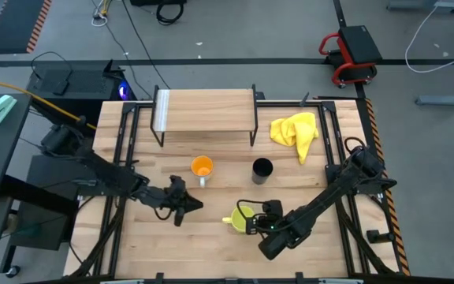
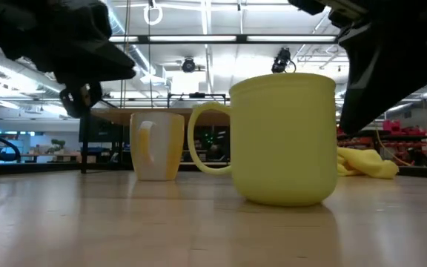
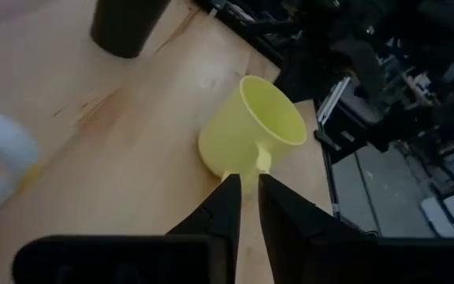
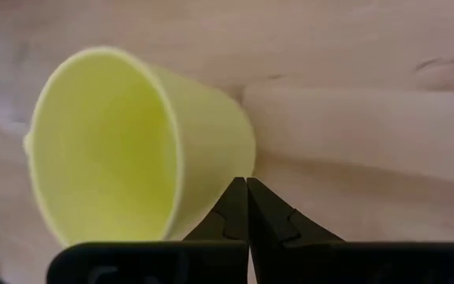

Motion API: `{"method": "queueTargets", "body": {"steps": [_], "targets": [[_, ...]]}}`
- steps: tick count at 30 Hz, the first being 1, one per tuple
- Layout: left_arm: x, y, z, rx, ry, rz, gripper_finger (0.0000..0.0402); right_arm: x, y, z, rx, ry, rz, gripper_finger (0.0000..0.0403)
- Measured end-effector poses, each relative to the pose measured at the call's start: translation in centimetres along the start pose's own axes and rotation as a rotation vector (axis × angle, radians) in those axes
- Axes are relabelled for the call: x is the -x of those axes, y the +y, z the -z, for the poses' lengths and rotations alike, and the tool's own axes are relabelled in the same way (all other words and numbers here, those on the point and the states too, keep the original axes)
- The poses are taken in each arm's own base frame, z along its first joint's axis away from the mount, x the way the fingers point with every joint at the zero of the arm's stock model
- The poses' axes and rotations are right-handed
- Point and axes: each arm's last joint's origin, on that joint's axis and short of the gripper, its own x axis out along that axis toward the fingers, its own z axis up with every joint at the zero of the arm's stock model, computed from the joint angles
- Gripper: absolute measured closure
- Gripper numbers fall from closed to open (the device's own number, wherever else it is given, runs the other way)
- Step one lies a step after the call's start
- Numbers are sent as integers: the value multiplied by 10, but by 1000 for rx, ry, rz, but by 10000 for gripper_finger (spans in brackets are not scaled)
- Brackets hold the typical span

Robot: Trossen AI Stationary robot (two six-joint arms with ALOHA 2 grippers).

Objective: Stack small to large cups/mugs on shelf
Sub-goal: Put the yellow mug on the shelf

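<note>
Yellow-green and glossy, the handled ceramic mug (image 1: 243, 214) stands upright on the wooden tabletop (image 1: 211, 244), toward the front and a little right of centre, its handle pointing to the left side. Just beside it on the right is the right gripper (image 1: 268, 218), whose two dark fingers (image 4: 247, 207) are pressed together with no gap and hold nothing; in the right wrist view their tips sit against the mug's outer wall (image 4: 211, 142). To the mug's left, near but apart from it, the left gripper (image 1: 189, 206) points toward the mug's handle (image 3: 251, 162), its fingers (image 3: 225, 209) drawn narrow with only a slim slit between them, gripping nothing. Farther back on the table stand the orange-inside mug with a pale handle (image 1: 202, 168) and, to its right, the taller black cup (image 1: 262, 170), well apart from each other. Behind those two is the low rectangular shelf with a light wooden top on thin black metal legs (image 1: 205, 110), and a crumpled yellow cloth (image 1: 295, 130) lies to the shelf's right
</note>
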Motion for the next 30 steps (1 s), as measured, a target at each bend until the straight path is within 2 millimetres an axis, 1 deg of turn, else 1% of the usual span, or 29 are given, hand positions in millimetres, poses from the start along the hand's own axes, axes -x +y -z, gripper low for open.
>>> {"method": "queueTargets", "body": {"steps": [3, 6, 13, 18, 21, 30], "targets": [[-11, -4, 0, -14, 6, -14, 353, -1, 1, -2, -8, -3, 0, 401], [-16, -2, 2, -9, 16, -36, 353, 0, 1, 0, -6, 3, -5, 400], [-17, -1, 2, 7, 19, -38, 350, 2, -1, 4, 3, 12, -14, 396], [-17, -1, 5, 0, 29, -43, 349, 0, 4, 2, 15, 18, -36, 398], [-17, -1, 5, 2, 31, -44, 349, -4, 11, -3, 35, 22, -59, 399], [-17, 2, 6, -9, 46, -70, 349, -18, 28, -27, 88, -7, -75, 399]]}}
